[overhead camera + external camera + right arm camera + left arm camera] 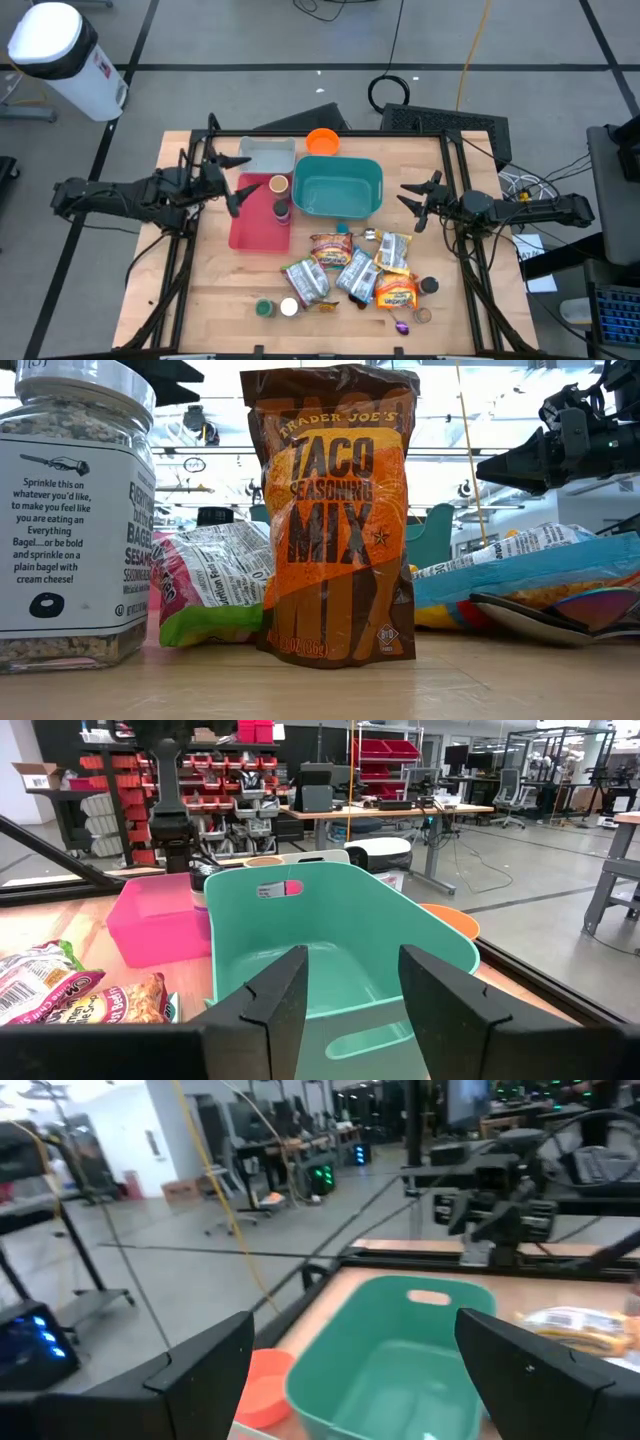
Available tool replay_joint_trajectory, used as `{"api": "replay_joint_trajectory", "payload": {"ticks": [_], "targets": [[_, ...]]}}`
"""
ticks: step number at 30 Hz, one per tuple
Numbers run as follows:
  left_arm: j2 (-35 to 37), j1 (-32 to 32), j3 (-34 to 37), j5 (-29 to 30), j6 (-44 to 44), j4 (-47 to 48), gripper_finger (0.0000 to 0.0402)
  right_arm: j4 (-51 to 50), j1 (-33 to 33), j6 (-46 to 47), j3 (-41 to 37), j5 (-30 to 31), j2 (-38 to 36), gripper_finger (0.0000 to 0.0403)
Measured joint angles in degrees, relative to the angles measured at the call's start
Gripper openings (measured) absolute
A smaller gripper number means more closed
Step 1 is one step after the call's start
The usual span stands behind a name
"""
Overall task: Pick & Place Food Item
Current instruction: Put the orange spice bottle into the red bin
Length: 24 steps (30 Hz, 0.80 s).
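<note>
- Though the counter point(220, 300) shows whole from above, the low view hides most of it behind three near things, and the packets farther back are only partly seen.
- The teal bin point(338, 187) stands mid-counter, empty as far as can be seen, between a pink tray point(255, 228) and the right arm; an orange bowl point(322, 141) touches its far corner.
- The food packets point(350, 272) lie heaped on the counter in front of the bin; from above their print is too small to read.
- The left pincer point(226, 178) hangs over the pink tray, fingers wide apart, holding nothing.
- The right pincer point(416, 205) hovers beside the bin, fingers parted, empty.
- One upright pouch point(335, 510) reads "TRADER JOE'S TACO SEASONING MIX".
- A jar point(70, 510), cut off at the frame's edge, reads "Sprinkle this on whatever you'd like" and "Bagel".
</note>
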<state>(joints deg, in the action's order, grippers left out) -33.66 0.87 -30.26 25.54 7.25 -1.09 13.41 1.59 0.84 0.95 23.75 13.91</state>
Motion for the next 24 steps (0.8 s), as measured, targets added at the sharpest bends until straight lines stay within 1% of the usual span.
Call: {"api": "replay_joint_trajectory", "payload": {"ticks": [4,8,14,18,21,24], "targets": [[0.1,-2.5,3.0,0.0,2.4,-4.6,0.0345,0.0,0.0,0.0,0.0,0.0,0.0,0.0151],[-0.8,-5.7,4.2,0.0,1.6,-6.5,0.0348,0.3,0.0,0.0,0.0,0.0,0.0,0.0151],[-0.8,-9.4,4.2,0.0,3.6,-8.6,0.0348,7.0,0.0,0.0,0.0,0.0,0.0,0.0151],[-0.8,-10.3,4.2,0.1,4.4,-10.4,0.0343,12.1,0.0,0.0,0.0,0.0,0.0,0.0151],[-0.8,-10.3,4.2,-0.3,3.4,-11.3,0.0343,12.7,0.0,0.0,0.0,0.0,0.0,0.0151],[-0.8,-10.3,4.2,-1.9,2.8,-12.8,0.0345,12.7,0.0,0.0,0.0,0.0,0.0,0.0151]]}}
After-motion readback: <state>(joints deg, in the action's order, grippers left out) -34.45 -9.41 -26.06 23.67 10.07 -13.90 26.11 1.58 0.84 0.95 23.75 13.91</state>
